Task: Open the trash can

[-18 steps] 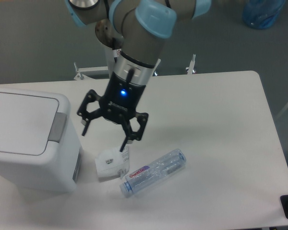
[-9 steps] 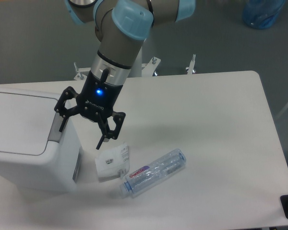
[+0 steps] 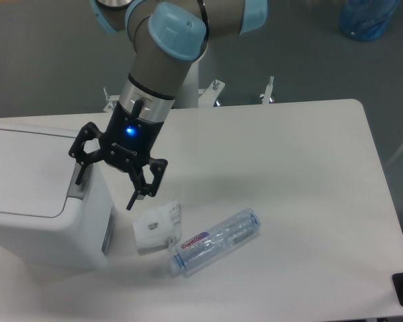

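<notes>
The trash can (image 3: pixel 33 201) is a large boxy white bin at the left of the table, with its flat lid down and a grey tab (image 3: pixel 78 186) on the right rim. My gripper (image 3: pixel 104 192) hangs open just right of that tab, above the can's right edge. One finger (image 3: pixel 78 173) sits over the tab and the other points down beside the can's wall. Nothing is held between the fingers.
A small white packet (image 3: pixel 157 227) lies on the table just right of the can. A clear plastic bottle (image 3: pixel 215 241) lies on its side beside the packet. A blue object (image 3: pixel 369 19) stands on the floor at the back right.
The open gripper has moved left, from above the white packet to the can's right rim at the grey tab. The can, packet and bottle have not moved.
</notes>
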You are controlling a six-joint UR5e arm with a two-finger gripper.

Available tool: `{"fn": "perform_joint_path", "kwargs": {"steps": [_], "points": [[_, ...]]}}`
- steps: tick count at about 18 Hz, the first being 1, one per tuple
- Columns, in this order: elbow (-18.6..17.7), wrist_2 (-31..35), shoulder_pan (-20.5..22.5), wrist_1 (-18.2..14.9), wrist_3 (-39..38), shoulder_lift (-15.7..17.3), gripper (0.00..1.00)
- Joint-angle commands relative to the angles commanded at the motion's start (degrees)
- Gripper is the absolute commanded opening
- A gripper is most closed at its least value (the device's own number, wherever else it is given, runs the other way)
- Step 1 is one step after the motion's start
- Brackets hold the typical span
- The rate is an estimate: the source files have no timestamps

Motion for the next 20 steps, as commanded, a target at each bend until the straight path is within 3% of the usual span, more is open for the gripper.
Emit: {"fn": "perform_joint_path", "kwargs": {"steps": [11,20], "points": [[-0.35,0.00,-0.09,0.09,0.09,-0.18,1.00],[2.63,0.09,0.52,0.53,0.18,-0.26,1.00]]}}
